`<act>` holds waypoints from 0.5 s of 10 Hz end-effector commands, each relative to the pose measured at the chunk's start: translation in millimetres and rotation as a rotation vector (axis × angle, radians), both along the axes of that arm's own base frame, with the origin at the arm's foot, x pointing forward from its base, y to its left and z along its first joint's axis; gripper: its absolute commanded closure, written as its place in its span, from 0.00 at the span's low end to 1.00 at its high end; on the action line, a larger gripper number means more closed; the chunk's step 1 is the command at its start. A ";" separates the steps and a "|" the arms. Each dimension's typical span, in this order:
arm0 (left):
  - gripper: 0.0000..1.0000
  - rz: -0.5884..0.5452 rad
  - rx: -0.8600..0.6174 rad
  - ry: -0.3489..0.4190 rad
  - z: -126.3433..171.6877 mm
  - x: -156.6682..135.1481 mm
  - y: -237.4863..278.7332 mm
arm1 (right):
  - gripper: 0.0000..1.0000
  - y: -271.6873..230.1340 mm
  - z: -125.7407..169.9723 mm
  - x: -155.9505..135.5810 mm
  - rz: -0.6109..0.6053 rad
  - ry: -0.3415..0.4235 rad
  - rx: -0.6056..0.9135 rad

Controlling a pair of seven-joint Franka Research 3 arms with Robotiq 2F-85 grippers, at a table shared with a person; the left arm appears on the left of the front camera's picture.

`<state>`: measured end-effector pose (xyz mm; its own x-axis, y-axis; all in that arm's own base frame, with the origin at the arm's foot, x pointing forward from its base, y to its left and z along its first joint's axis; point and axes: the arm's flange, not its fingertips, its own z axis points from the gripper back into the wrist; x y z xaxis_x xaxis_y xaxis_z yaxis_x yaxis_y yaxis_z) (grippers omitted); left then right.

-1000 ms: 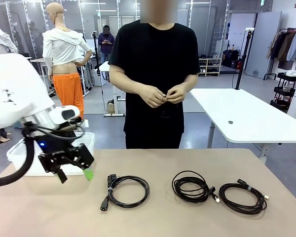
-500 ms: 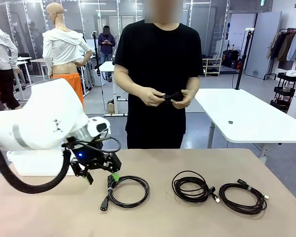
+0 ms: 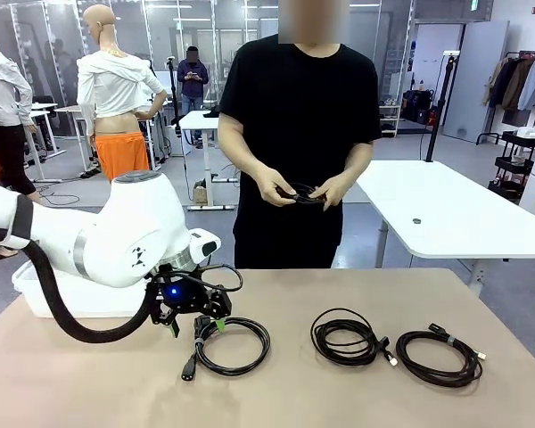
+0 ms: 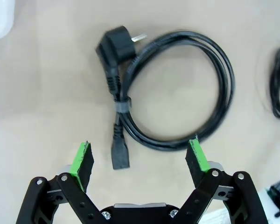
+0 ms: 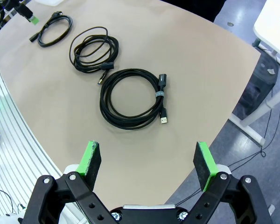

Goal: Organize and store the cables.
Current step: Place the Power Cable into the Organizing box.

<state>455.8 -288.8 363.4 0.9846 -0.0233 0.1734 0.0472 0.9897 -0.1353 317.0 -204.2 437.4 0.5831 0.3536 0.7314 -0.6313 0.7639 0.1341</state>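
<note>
Three cables lie coiled in a row on the tan table: a power cord (image 3: 266,339) at the left, a thin coil (image 3: 319,339) in the middle and another (image 3: 406,352) at the right. My left gripper (image 3: 201,323) hovers open just over the power cord's plug end. In the left wrist view the left gripper (image 4: 140,151) straddles the near side of that cord (image 4: 226,79), not touching it. My right gripper (image 5: 149,156) is open, high above the table's corner, looking down on the nearest coil (image 5: 126,125). The person holds a further black cable (image 3: 303,192) in both hands.
A white bin (image 3: 62,299) stands at the table's far left edge, behind my left arm. The person stands at the far side, hands well above the tabletop. Bare table lies in front of the coils and at the right corner.
My left arm has swung right from beside the white bin to above the power cord, still open. The person has shifted slightly right and now holds a black cable.
</note>
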 end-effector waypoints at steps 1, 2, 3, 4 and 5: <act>0.00 0.076 0.037 -0.044 -13.9 20.6 -17.1 | 0.00 -0.6 0.0 -0.7 0.005 -0.005 0.001; 0.00 0.096 0.062 -0.037 -24.1 26.5 -18.8 | 0.00 -0.6 0.0 -0.7 0.005 -0.005 0.001; 0.00 0.112 0.068 -0.012 -32.3 30.2 -20.1 | 0.00 -0.6 0.0 -0.7 0.005 -0.005 0.001; 0.00 0.124 0.086 -0.022 -36.4 32.4 -20.6 | 0.00 -0.6 0.0 -0.7 0.005 -0.005 0.001; 0.00 0.137 0.101 -0.026 -39.8 34.4 -21.0 | 0.00 -0.6 0.0 -0.7 0.005 -0.005 0.001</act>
<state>484.0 -296.7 324.1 0.9807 0.0701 0.1825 -0.0599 0.9964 -0.0607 317.0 -204.2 437.4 0.5833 0.3535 0.7313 -0.6312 0.7640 0.1341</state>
